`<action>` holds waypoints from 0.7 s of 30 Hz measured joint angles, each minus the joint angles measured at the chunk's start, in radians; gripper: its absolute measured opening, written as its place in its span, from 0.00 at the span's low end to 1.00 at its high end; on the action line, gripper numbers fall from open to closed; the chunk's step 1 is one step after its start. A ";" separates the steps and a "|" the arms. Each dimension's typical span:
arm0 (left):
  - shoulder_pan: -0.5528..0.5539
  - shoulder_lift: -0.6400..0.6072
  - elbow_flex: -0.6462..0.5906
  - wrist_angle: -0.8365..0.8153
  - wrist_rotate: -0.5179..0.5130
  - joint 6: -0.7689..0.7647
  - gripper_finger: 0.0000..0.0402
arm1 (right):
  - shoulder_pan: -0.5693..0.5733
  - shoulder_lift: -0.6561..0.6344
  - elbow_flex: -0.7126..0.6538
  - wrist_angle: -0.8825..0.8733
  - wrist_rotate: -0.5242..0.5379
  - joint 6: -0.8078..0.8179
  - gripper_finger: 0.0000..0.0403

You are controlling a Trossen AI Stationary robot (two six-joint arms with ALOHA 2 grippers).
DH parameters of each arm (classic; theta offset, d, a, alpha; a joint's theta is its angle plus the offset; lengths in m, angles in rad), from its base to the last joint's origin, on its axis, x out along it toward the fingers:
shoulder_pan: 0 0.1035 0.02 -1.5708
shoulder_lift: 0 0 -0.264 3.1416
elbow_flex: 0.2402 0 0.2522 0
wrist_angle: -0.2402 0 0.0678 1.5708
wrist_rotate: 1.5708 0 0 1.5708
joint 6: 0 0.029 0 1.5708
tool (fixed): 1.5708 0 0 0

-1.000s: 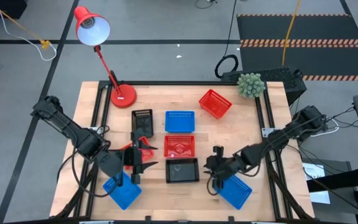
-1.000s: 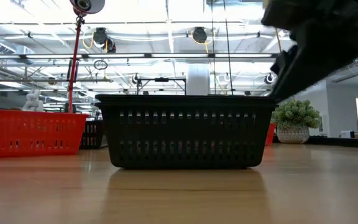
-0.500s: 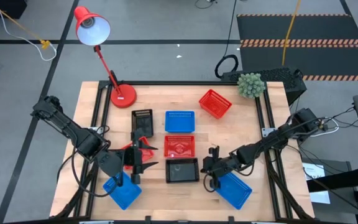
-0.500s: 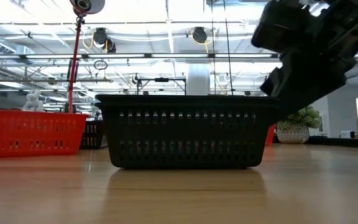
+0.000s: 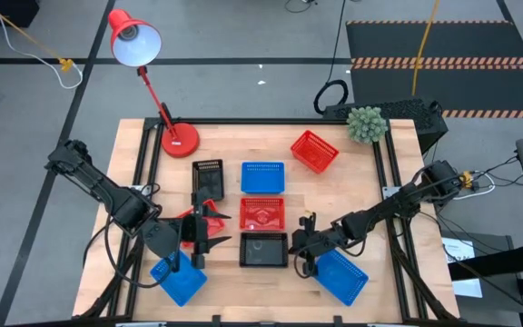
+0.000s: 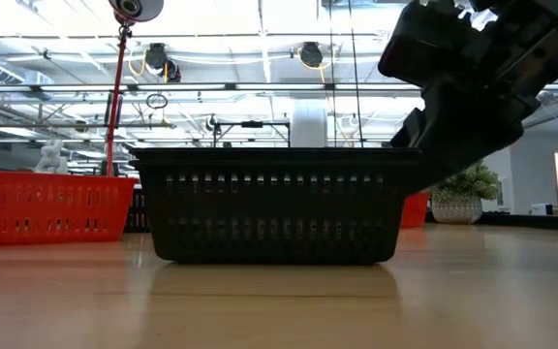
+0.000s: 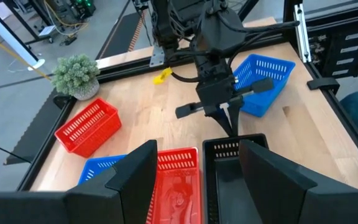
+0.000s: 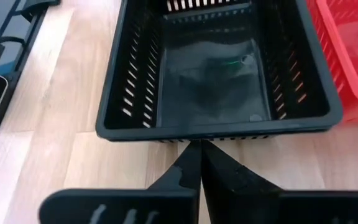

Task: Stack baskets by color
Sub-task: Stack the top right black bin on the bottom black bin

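Note:
A black basket (image 5: 263, 249) (image 6: 269, 204) stands on its base near the table's front middle. My right gripper (image 5: 294, 248) (image 8: 199, 163) is shut and sits at this basket's right end. My left gripper (image 5: 214, 232) (image 7: 194, 186) hangs open above the table, left of the black basket, with nothing between its fingers. Other baskets rest on the table: a red one (image 5: 262, 213) just behind the black one, a blue one (image 5: 262, 176), a second black one (image 5: 208, 179), a red one (image 5: 314, 151) at the back, and blue ones at the front left (image 5: 178, 280) and front right (image 5: 341, 277). My right gripper touches the outer face of the black basket's right end wall (image 8: 197, 139), just under the rim, with its shut fingertips (image 8: 191, 158). The fingers slant down from the table's right side. The basket stands upright with its base on the table.
A red desk lamp (image 5: 178, 138) stands at the back left and a small potted plant (image 5: 366, 123) at the back right corner. Black frame rails run along the table's edges. Bare wood lies between the front baskets and right of the red basket at the back.
My right gripper has moved down and toward the table's left edge, up against the black basket's right end. The basket has slid a little along the table toward the left, staying upright.

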 joint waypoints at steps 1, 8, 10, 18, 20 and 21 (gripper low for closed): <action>0.000 0.000 0.000 0.000 0.000 0.000 0.57 | 0.000 0.000 0.000 0.000 0.000 0.000 0.00; 0.000 0.000 0.000 -0.003 0.000 -0.020 0.57 | 0.001 -0.027 0.000 -0.050 -0.026 0.006 0.00; 0.000 0.000 0.000 -0.003 0.000 -0.030 0.57 | 0.001 -0.055 0.000 -0.090 -0.025 0.007 0.00; -0.003 0.000 0.000 -0.030 0.000 -0.053 0.57 | 0.000 -0.118 0.000 -0.174 0.037 0.026 0.00; -0.003 0.000 0.000 -0.031 0.000 -0.058 0.57 | 0.000 -0.117 0.000 -0.178 0.057 0.026 0.00; -0.003 0.000 0.000 -0.031 0.000 -0.064 0.57 | 0.000 -0.117 0.000 -0.178 0.062 0.026 0.00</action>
